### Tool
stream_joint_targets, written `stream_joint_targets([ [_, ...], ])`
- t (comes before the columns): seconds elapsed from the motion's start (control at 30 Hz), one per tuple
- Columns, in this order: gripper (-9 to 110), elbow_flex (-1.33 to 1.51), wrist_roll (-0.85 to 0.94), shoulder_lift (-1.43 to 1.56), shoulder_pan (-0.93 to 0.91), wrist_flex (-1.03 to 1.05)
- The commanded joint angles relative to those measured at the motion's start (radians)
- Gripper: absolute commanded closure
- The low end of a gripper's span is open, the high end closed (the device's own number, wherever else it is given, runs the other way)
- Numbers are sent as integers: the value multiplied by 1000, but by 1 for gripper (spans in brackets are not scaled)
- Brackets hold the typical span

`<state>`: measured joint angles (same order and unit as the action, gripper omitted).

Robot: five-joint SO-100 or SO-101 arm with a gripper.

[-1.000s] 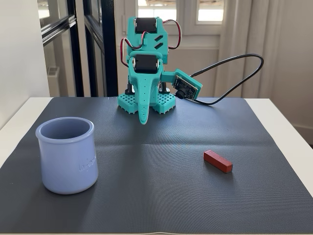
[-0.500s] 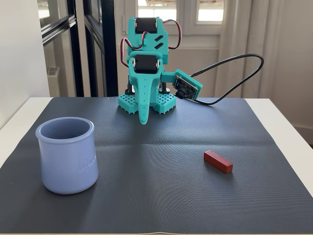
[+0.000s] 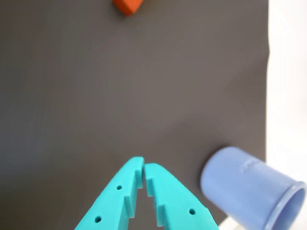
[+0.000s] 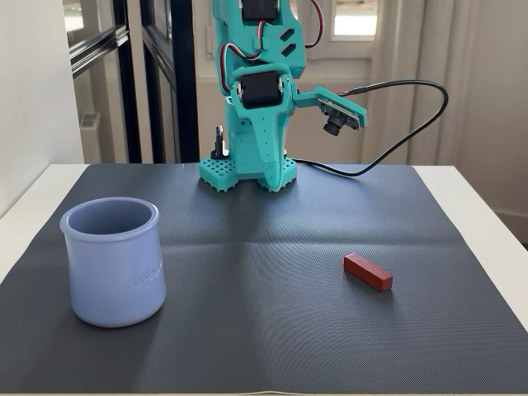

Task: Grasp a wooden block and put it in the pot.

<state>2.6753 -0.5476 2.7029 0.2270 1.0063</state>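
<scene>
Nothing of the task looks done yet: the small red rectangular wooden block (image 4: 367, 271) lies on the dark ribbed mat (image 4: 272, 305) on the desk, well apart from the pale lavender-blue cylindrical pot (image 4: 112, 261). The teal two-finger gripper (image 3: 144, 167) hangs above the mat, jaws nearly closed and empty, touching nothing, the block and the pot both clear of it.

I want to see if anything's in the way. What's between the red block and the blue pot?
Nothing. In the fixed view, only bare dark mat lies between the red wooden block and the lavender-blue pot.
</scene>
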Motion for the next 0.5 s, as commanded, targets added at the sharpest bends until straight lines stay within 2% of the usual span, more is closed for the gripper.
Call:
stream_joint_targets([
  [0.0, 101, -127, -241, -114, 55, -14],
  [0.1, 101, -198, -466, -239, 107, -15],
  [0.33, 101, -348, -847, -532, 193, -29],
  [0.47, 101, -394, -910, -673, 219, -118],
])
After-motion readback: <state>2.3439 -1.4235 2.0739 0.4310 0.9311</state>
